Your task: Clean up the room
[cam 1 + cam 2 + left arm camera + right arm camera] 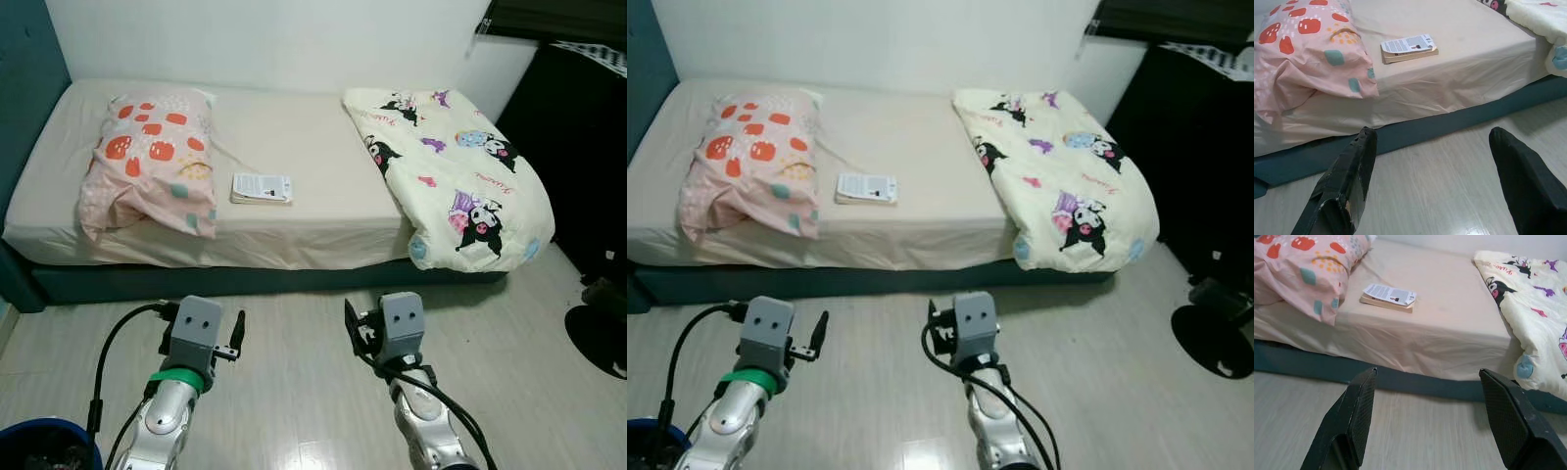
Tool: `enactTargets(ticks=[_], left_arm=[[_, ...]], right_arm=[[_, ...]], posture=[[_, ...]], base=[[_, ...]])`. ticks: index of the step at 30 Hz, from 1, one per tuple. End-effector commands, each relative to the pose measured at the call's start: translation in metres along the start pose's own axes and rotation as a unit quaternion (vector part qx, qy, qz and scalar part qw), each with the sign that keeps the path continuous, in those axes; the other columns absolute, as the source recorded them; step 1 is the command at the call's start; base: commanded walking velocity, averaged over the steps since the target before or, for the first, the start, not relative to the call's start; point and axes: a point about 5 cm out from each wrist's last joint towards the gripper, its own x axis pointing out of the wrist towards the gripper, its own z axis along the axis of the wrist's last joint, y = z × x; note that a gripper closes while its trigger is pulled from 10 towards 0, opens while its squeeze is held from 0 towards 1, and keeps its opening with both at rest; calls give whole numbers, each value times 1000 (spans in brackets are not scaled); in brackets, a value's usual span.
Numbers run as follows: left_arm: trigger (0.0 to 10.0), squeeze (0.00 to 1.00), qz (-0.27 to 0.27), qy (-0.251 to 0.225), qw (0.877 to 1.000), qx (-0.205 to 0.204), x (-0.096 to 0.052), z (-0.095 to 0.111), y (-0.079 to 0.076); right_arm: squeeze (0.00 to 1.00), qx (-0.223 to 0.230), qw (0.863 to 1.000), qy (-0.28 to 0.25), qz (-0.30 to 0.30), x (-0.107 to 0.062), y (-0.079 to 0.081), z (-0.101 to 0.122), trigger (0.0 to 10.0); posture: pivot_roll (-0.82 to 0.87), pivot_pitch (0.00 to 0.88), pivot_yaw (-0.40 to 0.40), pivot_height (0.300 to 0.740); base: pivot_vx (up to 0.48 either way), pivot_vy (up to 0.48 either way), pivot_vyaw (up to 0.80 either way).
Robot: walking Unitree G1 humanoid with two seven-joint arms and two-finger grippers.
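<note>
left eye view: left gripper (238,338) and right gripper (351,328) hover spread, empty, above the floor (294,323) facing the bed (294,157).

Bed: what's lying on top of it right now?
On the bed: a pink pillow on the left, a book beside it, and a folded cartoon-print blanket on the right, overhanging the edge. Anything under the pillow or blanket is hidden.
</note>
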Motion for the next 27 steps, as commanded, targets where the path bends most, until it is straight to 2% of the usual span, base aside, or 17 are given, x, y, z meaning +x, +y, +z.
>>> enactTargets(ticks=[1,13,19,27], left_arm=[[10000,0,-9,10,1000,2,0,-4,-5],[10000,0,-9,14,1000,9,-1,-5,-4],[10000,0,-10,17,1000,11,-5,-8,-4],[10000,0,-13,14,1000,15,-3,-6,-3]], right_arm=[[0,4,1000,11,-2,-4,-1,-6,10000],[0,4,1000,17,-9,-5,-5,-8,10000],[0,4,1000,18,-2,-7,-1,-9,10000],[0,6,1000,19,1,-5,3,-9,10000]], posture=[[38,0,-38,740],[43,7,-39,740],[44,11,-39,740],[52,4,-32,740]], base=[[0,0,0],[0,0,0],[0,0,0],[0,0,0]])
